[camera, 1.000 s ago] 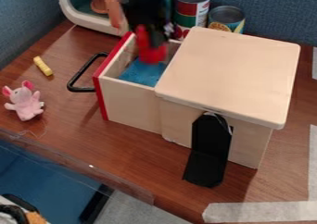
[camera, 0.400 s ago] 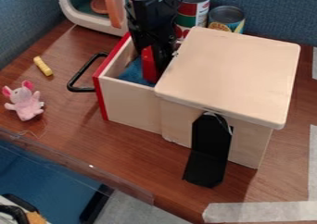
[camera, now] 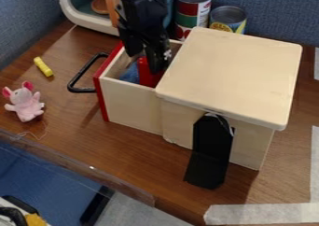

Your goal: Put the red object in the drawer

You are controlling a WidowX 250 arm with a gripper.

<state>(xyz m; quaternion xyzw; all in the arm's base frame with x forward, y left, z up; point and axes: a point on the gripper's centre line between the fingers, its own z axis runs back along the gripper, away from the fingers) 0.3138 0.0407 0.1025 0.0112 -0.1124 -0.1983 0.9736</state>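
Hanging over the drawer [camera: 129, 103] pulled out from the left side of the wooden box [camera: 230, 71], the black hand [camera: 145, 64] has its two fingers spread wide, as we see in the camera view. Between and just below them, we find the red object [camera: 148, 78] inside the drawer, near the box's lid edge, upright or nearly so; its lower end is hidden from us by the near wall. Beside it in the drawer we see some blue material [camera: 129, 75]. Farther left of the box, past the drawer's red front and black handle [camera: 79, 78], we have a small yellow piece [camera: 43, 67] and, nearer us, a pink plush mouse [camera: 26, 102] on the wooden tabletop [camera: 137, 150]. Behind the box we spot two cans [camera: 192, 12], and behind its drawer a pale-rimmed toy [camera: 79, 17]. Against the box's near side, we see a bent black piece [camera: 211, 150] reaching down to the tabletop.
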